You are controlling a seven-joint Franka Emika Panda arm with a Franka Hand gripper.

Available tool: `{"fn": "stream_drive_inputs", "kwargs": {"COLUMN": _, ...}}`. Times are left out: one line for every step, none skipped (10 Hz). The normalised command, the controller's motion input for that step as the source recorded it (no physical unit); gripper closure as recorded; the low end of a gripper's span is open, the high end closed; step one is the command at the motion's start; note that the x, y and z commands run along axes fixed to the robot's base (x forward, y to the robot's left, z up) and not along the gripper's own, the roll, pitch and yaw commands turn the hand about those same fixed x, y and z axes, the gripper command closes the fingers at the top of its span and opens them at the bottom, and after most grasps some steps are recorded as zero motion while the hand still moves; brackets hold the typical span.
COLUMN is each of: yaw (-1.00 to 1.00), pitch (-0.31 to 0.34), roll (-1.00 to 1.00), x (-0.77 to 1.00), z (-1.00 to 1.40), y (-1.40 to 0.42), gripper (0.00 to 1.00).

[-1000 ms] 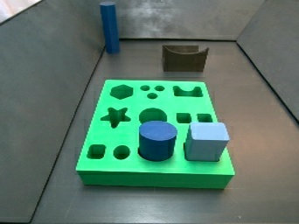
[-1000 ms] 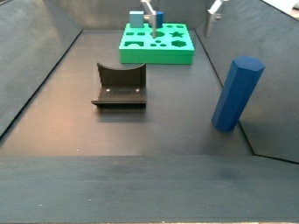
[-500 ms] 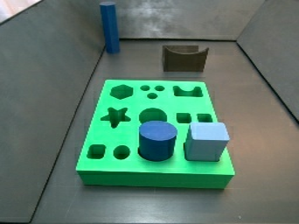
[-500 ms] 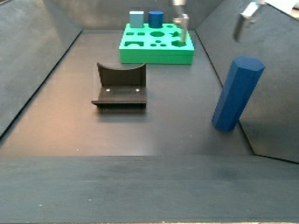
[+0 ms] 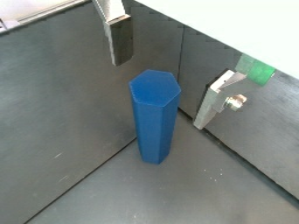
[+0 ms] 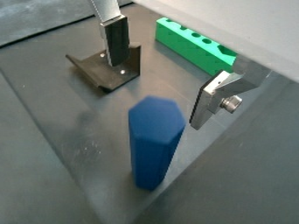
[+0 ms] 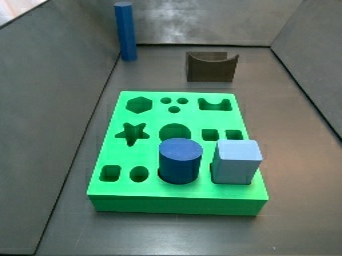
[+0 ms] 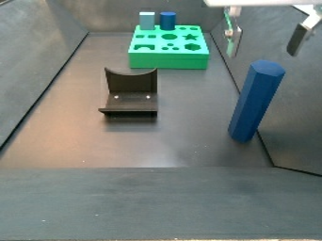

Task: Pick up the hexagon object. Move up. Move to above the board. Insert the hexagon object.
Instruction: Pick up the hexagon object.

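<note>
The hexagon object is a tall medium-blue rod standing upright on the dark floor, close to a grey wall; it shows in both side views (image 7: 124, 30) (image 8: 255, 101) and both wrist views (image 5: 155, 114) (image 6: 152, 144). My gripper (image 8: 265, 45) is open and empty, just above the rod's top, with one finger (image 5: 119, 39) on each side and apart from it. It also shows in a wrist view (image 6: 158, 100). The gripper is out of a side view. The green board (image 7: 174, 200) (image 8: 170, 62) lies flat, away from the rod; its edge shows in a wrist view (image 6: 198, 52).
A short dark-blue cylinder (image 7: 181, 160) and a light-blue cube (image 7: 237, 160) stand in holes of the board. The dark fixture (image 7: 211, 66) (image 8: 128, 92) (image 6: 105, 70) stands on the floor off to one side of the rod. Grey walls enclose the floor.
The gripper has moved sideways to the rod and now hangs right above it, still open. Rod, board and fixture have not moved.
</note>
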Motion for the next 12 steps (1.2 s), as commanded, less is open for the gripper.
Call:
{"fn": "stream_drive_inputs", "kwargs": {"yaw": 0.00, "pitch": -0.036, "roll": 0.04, "x": 0.10, "z": -0.61, "y": 0.14, "gripper": 0.00}}
{"fn": "stream_drive_inputs", "kwargs": {"yaw": 0.00, "pitch": -0.104, "roll": 0.08, "x": 0.00, "z": -0.81, "y": 0.10, "gripper": 0.00}}
{"fn": "stream_drive_inputs", "kwargs": {"yaw": 0.00, "pitch": -0.130, "roll": 0.10, "x": -0.01, "z": -0.87, "y": 0.10, "gripper": 0.00}}
{"fn": "stream_drive_inputs", "kwargs": {"yaw": 0.00, "pitch": -0.137, "roll": 0.05, "x": -0.08, "z": -0.73, "y": 0.14, "gripper": 0.00}}
{"fn": "stream_drive_inputs", "kwargs": {"yaw": -0.05, "pitch": -0.076, "roll": -0.05, "x": -0.11, "z": 0.00, "y": 0.06, "gripper": 0.00}}
{"fn": "stream_drive_inputs", "kwargs": {"yaw": 0.00, "pitch": 0.019, "roll": 0.01, "x": 0.01, "z": 0.00, "y": 0.00, "gripper": 0.00}}
{"fn": "stream_drive_inputs", "kwargs": {"yaw": 0.00, "pitch": 0.000, "roll": 0.00, "x": 0.00, "z": 0.00, "y": 0.00, "gripper": 0.00}}
{"fn": "stream_drive_inputs", "kwargs": {"yaw": 0.00, "pitch": 0.000, "roll": 0.00, "x": 0.00, "z": 0.00, "y": 0.00, "gripper": 1.00}}
{"fn": "stream_drive_inputs", "kwargs": {"yaw": 0.00, "pitch": 0.000, "roll": 0.00, "x": 0.00, "z": 0.00, "y": 0.00, "gripper": 1.00}}
{"fn": "stream_drive_inputs", "kwargs": {"yaw": 0.00, "pitch": 0.000, "roll": 0.00, "x": 0.00, "z": 0.00, "y": 0.00, "gripper": 1.00}}
{"fn": "stream_drive_inputs", "kwargs": {"yaw": 0.00, "pitch": 0.000, "roll": 0.00, "x": 0.00, "z": 0.00, "y": 0.00, "gripper": 1.00}}
{"fn": "stream_drive_inputs", "kwargs": {"yaw": 0.00, "pitch": 0.000, "roll": 0.00, "x": 0.00, "z": 0.00, "y": 0.00, "gripper": 1.00}}
